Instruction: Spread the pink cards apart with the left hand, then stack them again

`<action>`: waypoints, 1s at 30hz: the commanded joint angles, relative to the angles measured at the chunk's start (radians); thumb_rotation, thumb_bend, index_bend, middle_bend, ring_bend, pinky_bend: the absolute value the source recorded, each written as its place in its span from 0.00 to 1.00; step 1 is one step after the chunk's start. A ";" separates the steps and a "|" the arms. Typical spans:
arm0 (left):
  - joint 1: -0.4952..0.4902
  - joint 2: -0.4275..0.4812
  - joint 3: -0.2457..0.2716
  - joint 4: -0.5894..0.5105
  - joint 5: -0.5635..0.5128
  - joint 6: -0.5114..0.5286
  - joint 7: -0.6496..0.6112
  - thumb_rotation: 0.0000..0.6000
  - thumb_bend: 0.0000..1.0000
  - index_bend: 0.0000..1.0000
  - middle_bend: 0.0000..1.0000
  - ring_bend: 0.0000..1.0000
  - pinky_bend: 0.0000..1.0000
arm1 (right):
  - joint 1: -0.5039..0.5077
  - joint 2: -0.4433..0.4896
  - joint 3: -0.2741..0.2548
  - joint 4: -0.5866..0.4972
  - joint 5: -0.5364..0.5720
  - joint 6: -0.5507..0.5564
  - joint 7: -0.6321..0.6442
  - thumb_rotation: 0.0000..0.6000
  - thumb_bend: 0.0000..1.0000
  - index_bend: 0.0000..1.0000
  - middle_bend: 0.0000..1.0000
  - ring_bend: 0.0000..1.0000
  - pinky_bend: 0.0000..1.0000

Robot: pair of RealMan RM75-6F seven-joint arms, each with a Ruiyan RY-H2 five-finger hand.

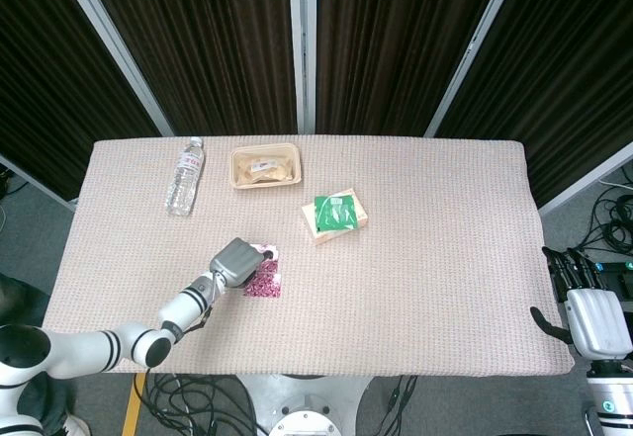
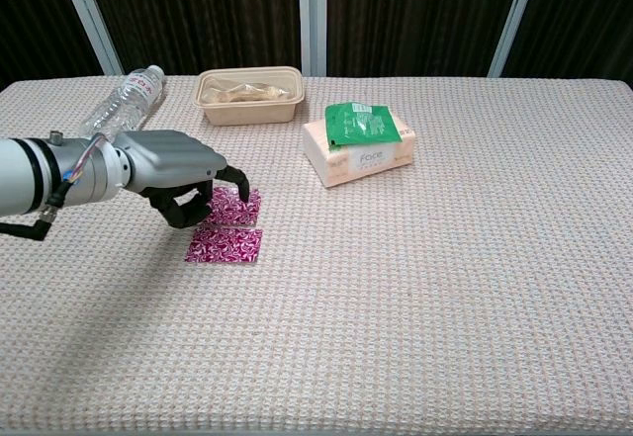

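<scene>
Pink cards (image 2: pixel 227 228), two, lie left of centre on the counter (image 2: pixel 445 278); the left robot hand (image 2: pixel 183 174) curls onto the farther one, seemingly pressing. Right robot hand (image 1: pixel 591 317) hangs empty, fingers apart.

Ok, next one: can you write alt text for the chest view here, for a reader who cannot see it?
The robot's left hand rests its fingertips on the farther of two pink cards, which lie apart on a woven tablecloth. Behind them are a lying water bottle, a tan food tray and a tissue box topped by a green packet.
</scene>
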 commanded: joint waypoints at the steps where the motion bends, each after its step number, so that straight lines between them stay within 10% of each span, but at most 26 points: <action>1: -0.004 -0.012 0.001 0.018 0.001 -0.012 -0.005 1.00 0.61 0.28 0.84 0.84 0.91 | 0.001 -0.001 0.000 0.001 0.002 -0.002 0.001 1.00 0.16 0.01 0.12 0.00 0.10; 30: 0.067 0.100 0.045 -0.085 -0.045 0.077 0.026 1.00 0.61 0.28 0.85 0.84 0.91 | -0.001 -0.004 0.000 -0.004 -0.016 0.011 0.006 1.00 0.16 0.01 0.12 0.00 0.10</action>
